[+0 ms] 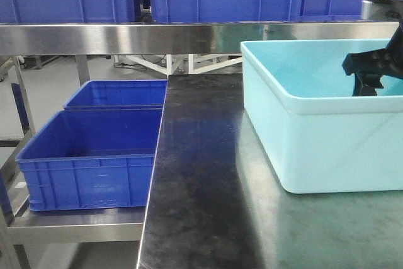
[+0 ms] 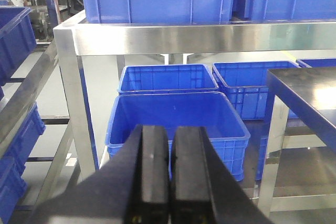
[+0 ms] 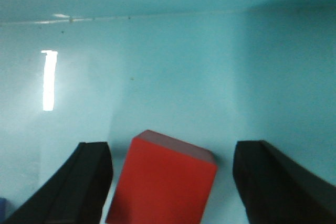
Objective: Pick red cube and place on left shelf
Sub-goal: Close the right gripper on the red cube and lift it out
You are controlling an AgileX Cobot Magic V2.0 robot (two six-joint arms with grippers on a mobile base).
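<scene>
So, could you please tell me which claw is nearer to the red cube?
Right. The right claw is open inside the turquoise bin, its fingers either side of the red cube. The left claw is shut, facing blue crates.

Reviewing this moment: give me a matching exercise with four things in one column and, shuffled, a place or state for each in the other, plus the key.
Column one
1. red cube
2. left gripper
3. right gripper
4. blue crate

Column two
A. shut, empty
B. open, lowered into the light blue tub
C. lying on the tub floor between open jaws
D. lower down, left of the dark table

Pairs: 1-C, 2-A, 3-B, 4-D
</scene>
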